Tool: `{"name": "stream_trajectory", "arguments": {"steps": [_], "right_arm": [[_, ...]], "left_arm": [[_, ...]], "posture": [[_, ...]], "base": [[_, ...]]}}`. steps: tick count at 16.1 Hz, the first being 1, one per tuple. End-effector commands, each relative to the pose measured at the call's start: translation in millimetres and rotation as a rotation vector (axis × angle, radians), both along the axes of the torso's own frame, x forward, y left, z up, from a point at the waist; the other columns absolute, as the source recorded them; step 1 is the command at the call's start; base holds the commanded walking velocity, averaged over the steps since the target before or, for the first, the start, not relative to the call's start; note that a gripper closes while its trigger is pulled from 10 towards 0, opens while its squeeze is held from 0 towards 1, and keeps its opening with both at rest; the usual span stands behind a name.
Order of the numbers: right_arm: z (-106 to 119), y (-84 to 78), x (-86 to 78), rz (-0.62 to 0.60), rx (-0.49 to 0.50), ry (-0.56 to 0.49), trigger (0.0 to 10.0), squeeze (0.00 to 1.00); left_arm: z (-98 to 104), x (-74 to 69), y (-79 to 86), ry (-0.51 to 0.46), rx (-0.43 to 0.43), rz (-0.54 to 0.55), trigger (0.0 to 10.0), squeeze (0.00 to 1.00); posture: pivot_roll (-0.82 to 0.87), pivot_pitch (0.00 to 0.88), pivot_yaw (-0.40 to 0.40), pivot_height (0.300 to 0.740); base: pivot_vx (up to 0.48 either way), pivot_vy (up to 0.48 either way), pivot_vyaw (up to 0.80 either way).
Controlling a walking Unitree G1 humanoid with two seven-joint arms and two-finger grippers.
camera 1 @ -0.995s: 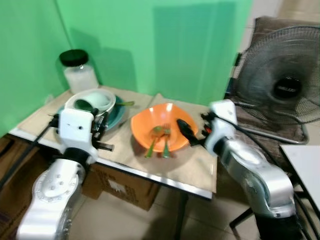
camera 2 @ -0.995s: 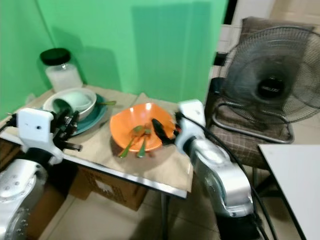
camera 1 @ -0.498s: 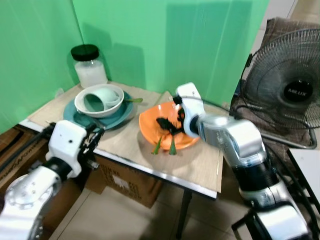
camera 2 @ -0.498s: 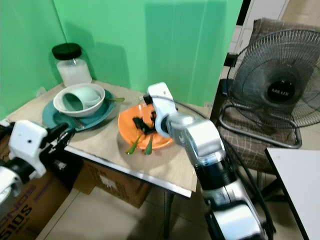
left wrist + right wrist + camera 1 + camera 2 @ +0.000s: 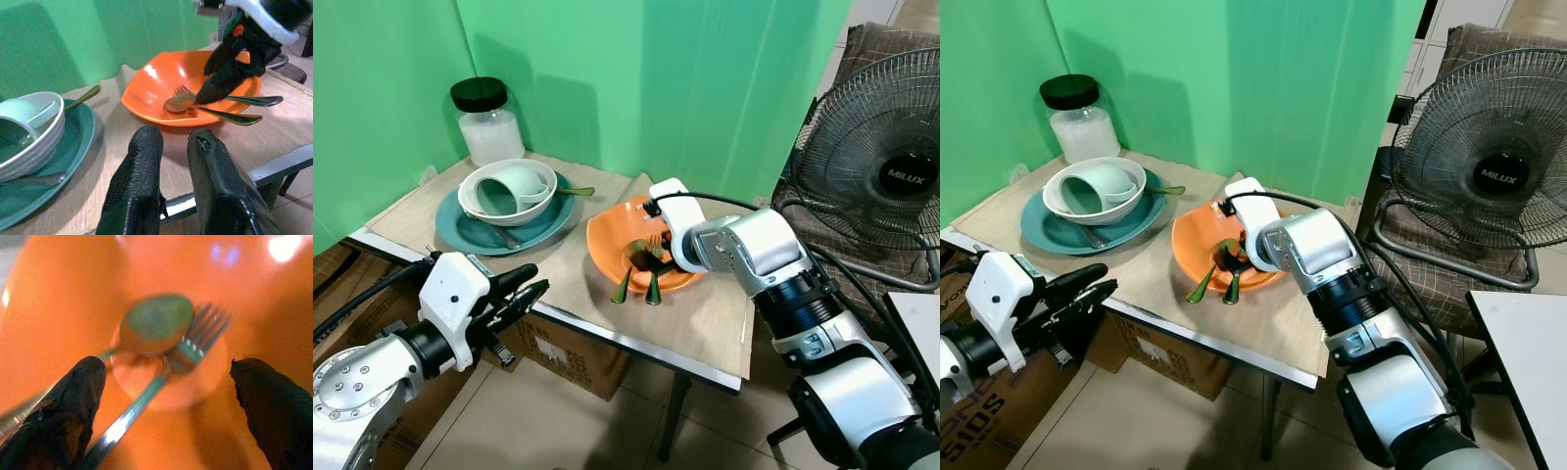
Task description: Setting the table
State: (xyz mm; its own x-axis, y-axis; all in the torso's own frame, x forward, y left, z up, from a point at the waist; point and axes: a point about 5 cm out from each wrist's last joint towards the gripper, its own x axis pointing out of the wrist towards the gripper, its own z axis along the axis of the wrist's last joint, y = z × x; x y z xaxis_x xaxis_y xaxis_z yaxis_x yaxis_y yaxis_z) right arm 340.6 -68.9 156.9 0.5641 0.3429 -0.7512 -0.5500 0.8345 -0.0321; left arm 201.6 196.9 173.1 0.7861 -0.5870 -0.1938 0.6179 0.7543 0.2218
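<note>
Right wrist view: spoon [image 5: 156, 323] and fork [image 5: 195, 340] are being straddled by the spread-fingered right gripper [image 5: 168, 406].
Both utensils are lying inside the orange bowl [image 5: 612, 230] on the surface [image 5: 695, 328], handles overhanging its rim. The left gripper [image 5: 514, 294] is being held beside the surface's edge, fingers slightly parted, holding nothing.

Both arms are silver metal with white wrist blocks, thin black cables and long black textured fingers [image 5: 142, 186].

head cams look down; wrist cams share orange bowl [image 5: 161, 93].
</note>
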Motion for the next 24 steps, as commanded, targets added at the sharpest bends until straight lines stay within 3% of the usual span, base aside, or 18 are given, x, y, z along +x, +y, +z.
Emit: {"name": "stream_trajectory", "arguments": {"steps": [1, 4, 5, 7, 11, 24], "right_arm": [[6.0, 0.3, 1.5, 0.017, -0.022, -0.006, 6.5, 0.0], [2.3, -2.9, -0.1, 0.043, -0.051, 0.021, 3.4, 0.0], [1.9, -2.9, -0.4, 0.046, -0.052, 0.024, 2.8, 0.0], [0.9, -2.6, -0.4, 0.058, -0.058, 0.031, 0.0, 0.0], [0.2, -0.9, 0.0, 0.076, -0.059, 0.038, 0.0, 0.0], [-1.3, 0.1, 2.0, 0.12, -0.063, 0.044, 0.0, 0.0]], "left_arm": [[1.7, -0.8, -2.0, -0.001, 0.001, -0.029, 10.0, 0.0], [1.8, 0.4, -1.5, 0.002, 0.0, -0.046, 10.0, 0.0], [1.6, 0.1, -1.8, 0.005, -0.002, -0.051, 10.0, 0.0], [0.6, -3.0, -3.9, 0.03, -0.015, -0.083, 10.0, 0.0], [-1.7, -8.7, -7.6, 0.074, -0.032, -0.124, 10.0, 0.0], [-2.1, -7.3, -7.5, 0.071, -0.016, -0.12, 10.0, 0.0]], "posture": [[-0.06, 0.015, 0.022, 0.74], [-0.06, 0.014, 0.023, 0.74], [-0.06, 0.014, 0.022, 0.74], [-0.06, 0.015, 0.022, 0.74], [-0.06, 0.013, 0.018, 0.74], [-0.06, 0.0, 0.01, 0.74]], "base": [[0.0, 0.0, 0.0], [0.0, 0.0, 0.0], [0.0, 0.0, 0.0], [0.0, 0.0, 0.0], [0.0, 0.0, 0.0], [0.0, 0.0, 0.0]]}}
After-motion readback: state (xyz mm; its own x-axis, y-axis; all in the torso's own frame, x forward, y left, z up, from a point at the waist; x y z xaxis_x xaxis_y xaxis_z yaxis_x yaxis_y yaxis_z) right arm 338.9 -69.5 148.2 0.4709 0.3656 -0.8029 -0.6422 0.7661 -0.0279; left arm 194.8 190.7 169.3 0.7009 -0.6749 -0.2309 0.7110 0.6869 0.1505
